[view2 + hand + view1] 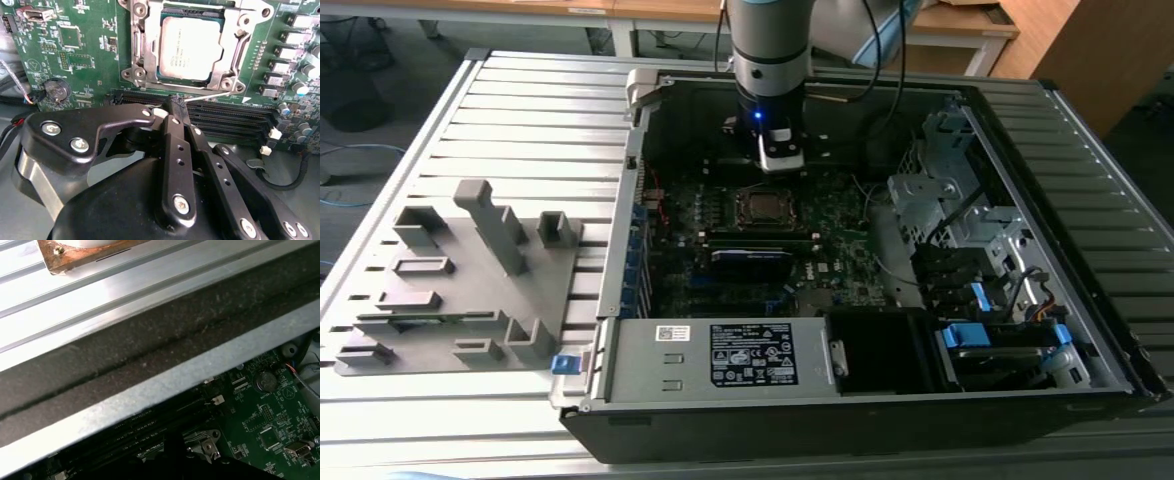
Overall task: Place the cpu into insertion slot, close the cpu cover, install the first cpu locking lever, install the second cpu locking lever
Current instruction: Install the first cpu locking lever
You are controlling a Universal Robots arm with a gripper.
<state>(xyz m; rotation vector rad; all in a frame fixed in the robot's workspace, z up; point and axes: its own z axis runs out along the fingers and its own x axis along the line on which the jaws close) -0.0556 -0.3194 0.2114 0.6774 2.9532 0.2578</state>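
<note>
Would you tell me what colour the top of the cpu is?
The cpu top is dull silver-grey, clearest in the second wrist view.

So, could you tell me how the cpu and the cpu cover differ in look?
The cpu is a solid dull grey square; the cpu cover is a shinier silver frame with an open window. The cpu lies inside; the cpu cover rings it. Both are square, flat metal.
</note>
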